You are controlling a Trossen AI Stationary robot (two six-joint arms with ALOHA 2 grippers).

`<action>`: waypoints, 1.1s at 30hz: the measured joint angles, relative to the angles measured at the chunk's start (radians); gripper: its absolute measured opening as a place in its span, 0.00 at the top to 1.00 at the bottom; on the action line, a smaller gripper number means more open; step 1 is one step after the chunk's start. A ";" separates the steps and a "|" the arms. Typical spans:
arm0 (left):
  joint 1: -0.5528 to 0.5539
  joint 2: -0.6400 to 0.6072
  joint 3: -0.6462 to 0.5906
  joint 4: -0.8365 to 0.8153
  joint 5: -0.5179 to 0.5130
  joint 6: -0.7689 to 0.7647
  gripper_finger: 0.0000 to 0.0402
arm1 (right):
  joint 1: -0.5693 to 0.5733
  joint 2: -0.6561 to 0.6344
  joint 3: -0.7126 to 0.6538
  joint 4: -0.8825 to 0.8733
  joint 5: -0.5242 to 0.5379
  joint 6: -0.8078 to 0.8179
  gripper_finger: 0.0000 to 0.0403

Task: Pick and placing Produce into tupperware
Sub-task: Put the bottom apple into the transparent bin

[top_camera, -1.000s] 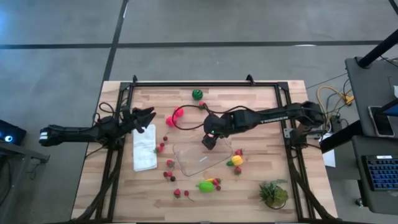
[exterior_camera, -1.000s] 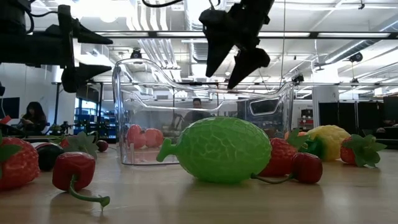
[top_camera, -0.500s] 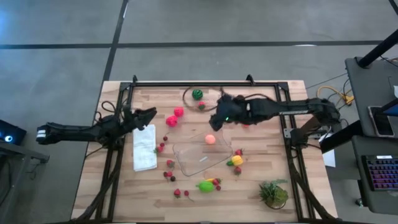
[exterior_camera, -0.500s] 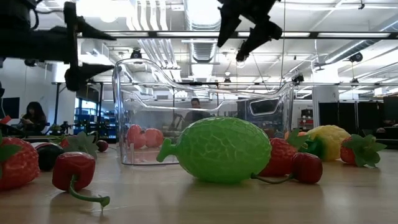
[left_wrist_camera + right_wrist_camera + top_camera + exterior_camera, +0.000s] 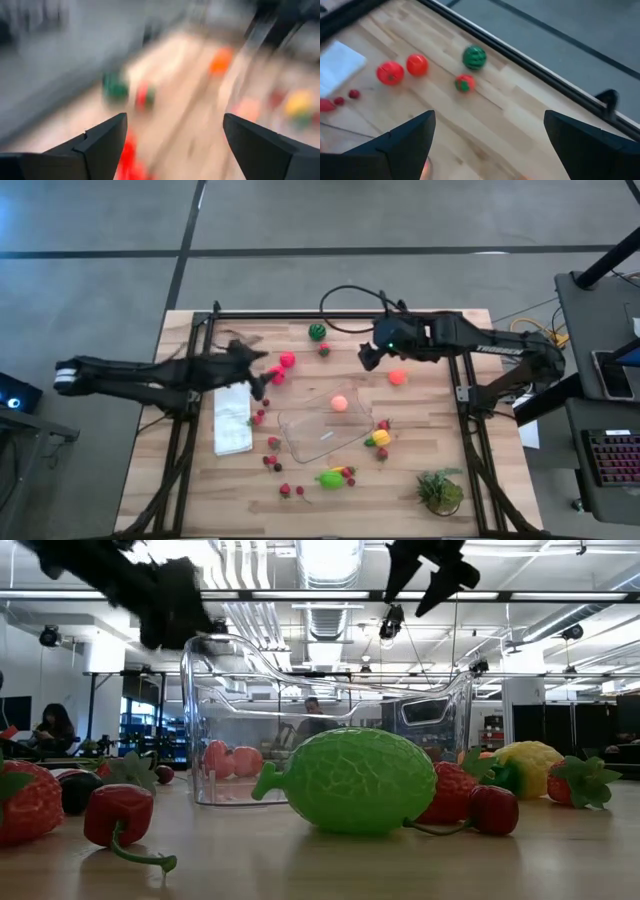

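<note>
Fetching looks like the step in hand: both hands are spread wide and carry nothing. The tupperware (image 5: 325, 426) sits mid-tabletop with one orange fruit (image 5: 339, 403) inside. At its 12 o'clock the right hand (image 5: 366, 356) hovers; the left hand (image 5: 262, 374) hangs at 10, near two red fruits (image 5: 282, 366). Next, I judge, lowering onto one piece. Both the high and low views show the lime fruit (image 5: 349, 780) beside the container wall.

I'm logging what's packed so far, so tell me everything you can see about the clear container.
The tupperware is a clear plastic rectangular tub with rounded corners, open-topped with no lid on it. It sits upright and askew near the middle of the wooden table. One orange fruit lies inside it. Neither gripper touches it.
</note>
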 joint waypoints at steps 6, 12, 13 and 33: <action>0.052 0.181 0.099 -0.330 0.084 -0.354 0.22 | -0.009 -0.007 -0.001 -0.084 0.000 -0.011 0.09; 0.113 0.271 0.132 -0.293 0.180 -0.484 0.22 | -0.024 -0.008 -0.003 -0.089 -0.002 -0.081 0.09; 0.124 0.281 0.142 -0.297 0.202 -0.485 0.22 | -0.028 -0.008 -0.004 -0.090 -0.002 -0.096 0.09; 0.316 0.355 0.200 -0.266 0.315 -0.221 0.22 | -0.096 -0.007 -0.040 -0.093 -0.035 -0.017 0.09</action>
